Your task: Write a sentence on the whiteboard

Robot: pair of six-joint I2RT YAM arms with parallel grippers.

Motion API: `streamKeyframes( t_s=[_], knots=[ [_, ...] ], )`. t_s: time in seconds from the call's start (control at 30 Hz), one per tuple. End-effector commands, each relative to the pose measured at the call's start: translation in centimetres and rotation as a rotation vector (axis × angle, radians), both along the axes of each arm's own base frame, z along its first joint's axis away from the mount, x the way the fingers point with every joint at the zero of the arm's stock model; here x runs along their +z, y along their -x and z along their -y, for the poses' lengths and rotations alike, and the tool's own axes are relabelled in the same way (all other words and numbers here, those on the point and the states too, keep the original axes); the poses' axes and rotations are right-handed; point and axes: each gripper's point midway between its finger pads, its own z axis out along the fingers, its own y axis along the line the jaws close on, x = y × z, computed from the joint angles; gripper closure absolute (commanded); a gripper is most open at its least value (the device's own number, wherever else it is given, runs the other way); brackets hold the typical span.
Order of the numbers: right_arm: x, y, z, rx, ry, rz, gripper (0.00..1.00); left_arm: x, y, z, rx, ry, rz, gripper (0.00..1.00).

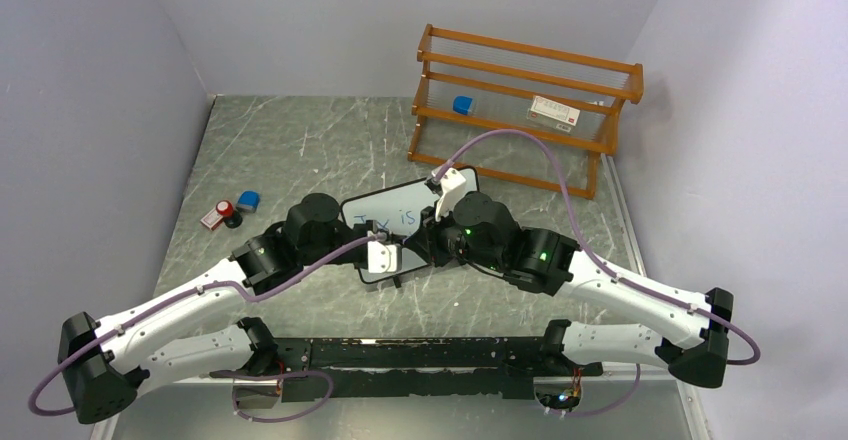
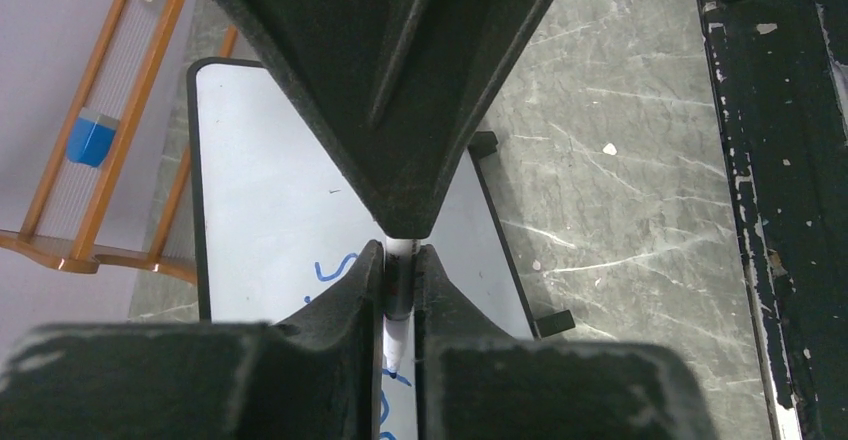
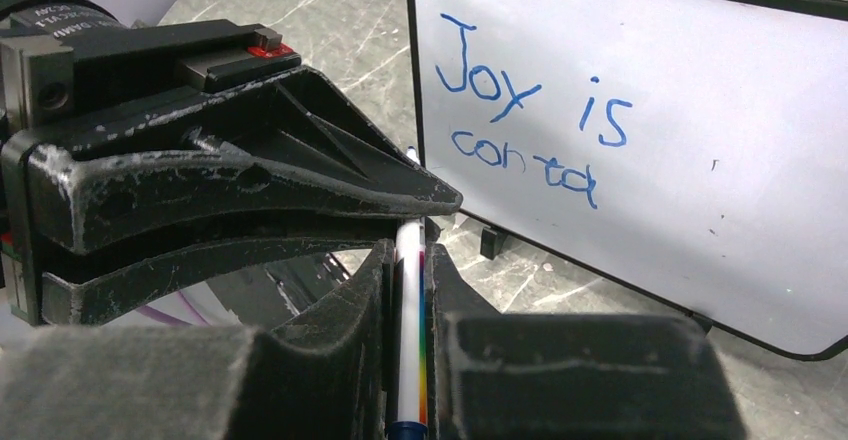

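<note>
Left tool (image 2: pixel 400 262): fingers pressed together, pinching a white marker (image 2: pixel 398 305) between the pads. The marker tip points back toward the wrist and sits over the whiteboard (image 2: pixel 270 170). Contact between tip and board cannot be confirmed.

Right tool (image 3: pixel 410 256): fingers pinching the same marker, whose barrel carries a rainbow stripe along one side. The two tools meet nose to nose on the barrel, the left tool's fingertips coming in from the right tool's upper left.

The whiteboard lies directly under the left tool, extending ahead of its fingertips. From the right tool it stands ahead and to the right, propped on its small black feet on the grey marbled surface (image 1: pixel 300 150).

The sentence (image 3: pixel 530 110) is in blue on the board, ahead of the right tool. The upper line reads "Joy is"; the lower line reads "conta" and stops there.

An orange wooden rack (image 1: pixel 535 50) stands beyond both tools, close to the board.
</note>
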Motion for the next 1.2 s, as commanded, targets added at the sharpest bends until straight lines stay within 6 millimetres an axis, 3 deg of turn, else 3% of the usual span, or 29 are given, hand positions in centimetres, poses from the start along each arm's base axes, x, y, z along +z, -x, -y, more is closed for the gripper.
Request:
streamKeyframes(
  t_s=[0.0,0.23,0.43,0.73,1.17],
  knots=[
    [-1.5,1.0,0.7,0.041,0.047,-0.017,1.0,2.9,-2.2,-0.5,0.089,0.099,0.035,0.82],
    [-2.4,-0.1,2.9,-0.038,0.043,0.066,1.0,4.7,-3.4,-2.4,0.22,0.171,0.002,0.56],
    [-3.6,-1.2,4.9,-0.118,0.042,0.159,1.0,6.8,-4.5,-5.0,0.451,0.328,-0.122,0.46],
    [-4.5,-2.3,7.0,-0.245,0.078,0.257,1.0,5.3,-6.7,-9.2,0.756,0.435,-0.264,0.29],
    [-5.4,-1.1,7.0,-0.334,0.152,0.314,1.0,3.1,-10.1,-7.7,0.55,0.327,-0.578,0.3]
  ],
)
